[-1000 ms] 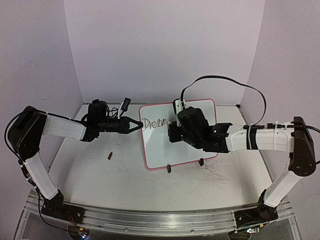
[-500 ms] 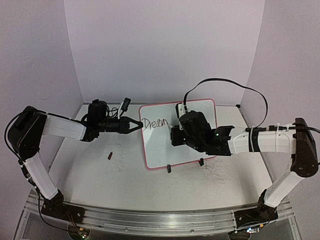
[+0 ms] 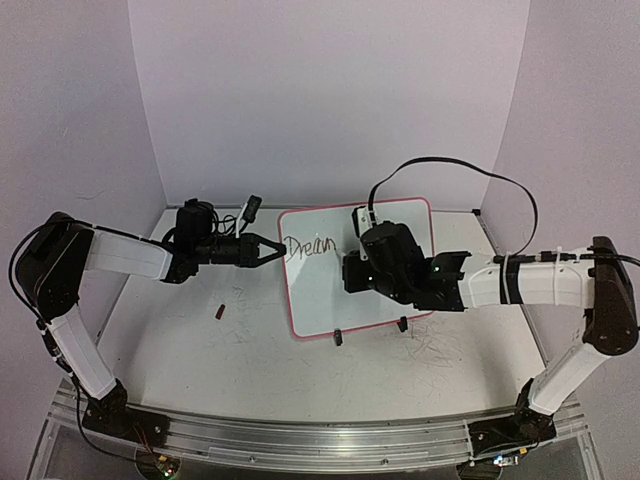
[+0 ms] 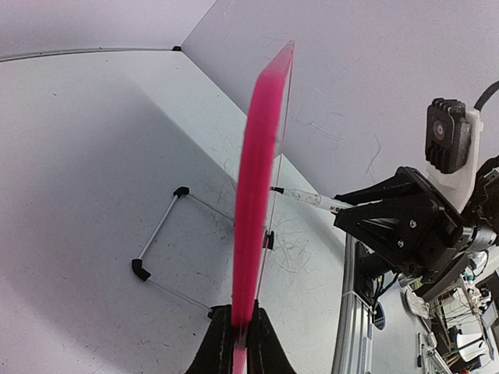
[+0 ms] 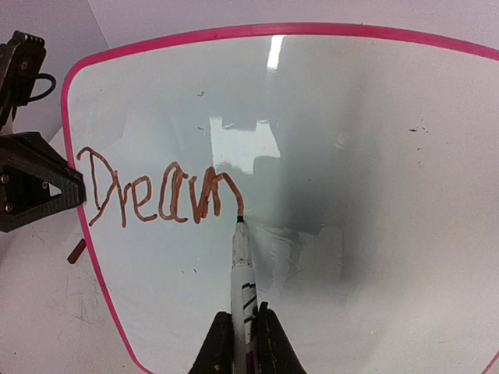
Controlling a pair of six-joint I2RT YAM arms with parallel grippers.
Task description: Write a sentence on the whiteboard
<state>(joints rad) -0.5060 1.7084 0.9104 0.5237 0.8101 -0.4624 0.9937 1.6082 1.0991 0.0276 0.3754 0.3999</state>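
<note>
- Two robot arms meet at a small pink-framed whiteboard (image 3: 320,300), which stands tilted back on a scuffed white table (image 3: 250,360) on black clip feet (image 3: 338,338).
- From above, the left gripper (image 3: 278,250) reaches the whiteboard's left edge, but this view does not show how it grips.
- The left wrist view shows the whiteboard edge-on as a pink strip. The left gripper (image 4: 237,327) is clenched on the frame, one finger on each side.
- Only that view shows a wire stand (image 4: 160,234) with black tips behind the whiteboard.
- From above, the right gripper (image 3: 352,272) sits in front of the whiteboard's middle, and its wrist hides what it holds.
- The right wrist view shows the right gripper (image 5: 243,319) grasping a white marker (image 5: 240,265). The marker's tip touches the whiteboard at the end of the last letter.
- The sentence (image 5: 156,195) sits at the whiteboard's upper left and reads only "Dream". It looks reddish brown up close and dark from above.
- A small dark red piece (image 3: 220,310) lies on the table left of the whiteboard, apart from it.
</note>
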